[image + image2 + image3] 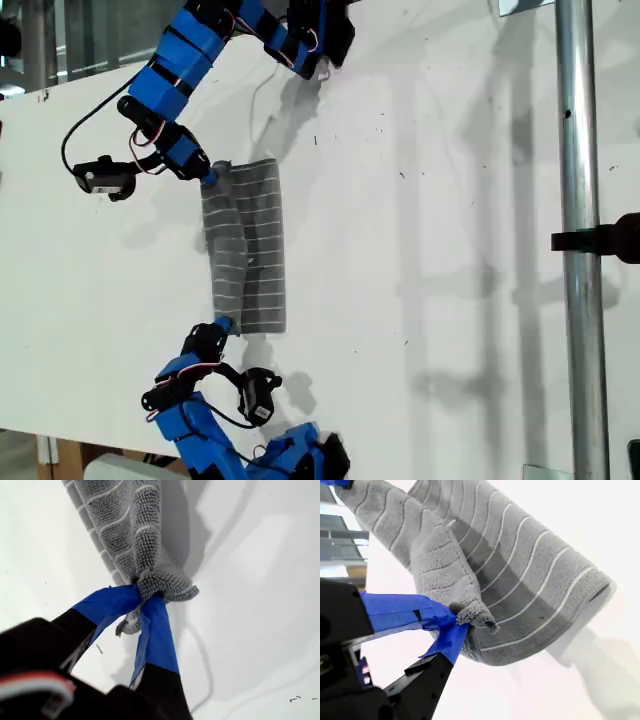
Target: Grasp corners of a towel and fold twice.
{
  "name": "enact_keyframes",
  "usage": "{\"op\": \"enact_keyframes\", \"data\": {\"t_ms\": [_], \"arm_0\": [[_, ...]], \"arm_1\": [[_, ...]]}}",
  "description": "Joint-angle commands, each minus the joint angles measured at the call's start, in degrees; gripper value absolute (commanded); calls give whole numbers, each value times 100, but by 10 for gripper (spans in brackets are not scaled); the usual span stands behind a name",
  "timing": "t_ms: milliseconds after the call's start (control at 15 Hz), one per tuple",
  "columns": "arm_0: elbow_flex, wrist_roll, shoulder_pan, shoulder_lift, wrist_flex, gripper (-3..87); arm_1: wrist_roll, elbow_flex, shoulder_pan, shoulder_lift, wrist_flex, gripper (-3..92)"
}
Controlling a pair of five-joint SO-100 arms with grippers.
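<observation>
towel mid-left of exterior view, doubled over on white worktop | my first gripper clamps one corner | my second gripper clamps another | first fold looks underway; second remains

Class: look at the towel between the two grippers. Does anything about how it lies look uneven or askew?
Yes. The towel is bunched and rolled along the edge pinched by my first gripper and my second gripper, so it isn't flat on the table.
</observation>
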State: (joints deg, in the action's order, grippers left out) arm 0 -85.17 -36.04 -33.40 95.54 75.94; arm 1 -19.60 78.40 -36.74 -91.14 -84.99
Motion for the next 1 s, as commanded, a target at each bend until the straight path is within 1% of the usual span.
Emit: {"op": "enact_keyframes", "data": {"t_ms": [0, 133, 200, 333, 467, 533, 600, 667, 800, 867, 933], "arm_0": [[-404, -290, 272, 272, -404, -29], [-1354, -773, 519, 158, -1134, -29], [-1591, -1011, 598, -35, -1336, -29], [-1670, -1415, 668, -686, -1406, -28], [-1679, -1608, 677, -809, -1327, -15], [-1679, -1670, 650, -694, -1143, 95], [-1661, -1705, 650, -422, -870, 188], [-1775, -1731, 650, 105, -650, 233], [-2241, -1846, 756, 1731, -308, 223], [-2733, -1846, 765, 2716, -281, 214], [-3375, -1758, 773, 3674, -387, 201]], "arm_1": [[-202, 229, 237, -352, 9, -3], [-519, 1283, 457, -141, 536, -3], [-650, 1573, 545, 97, 729, -3], [-782, 1767, 615, 650, 1037, -3], [-870, 1626, 606, 1072, 1063, 9], [-1081, 1600, 501, 1151, 1002, 157], [-1169, 1617, 334, 1099, 879, 393], [-1248, 1670, 193, 853, 729, 360], [-1283, 2057, -53, -264, 659, 312], [-1318, 2259, -229, -773, 571, 296], [-1450, 2584, -422, -1204, 554, 292]]}}
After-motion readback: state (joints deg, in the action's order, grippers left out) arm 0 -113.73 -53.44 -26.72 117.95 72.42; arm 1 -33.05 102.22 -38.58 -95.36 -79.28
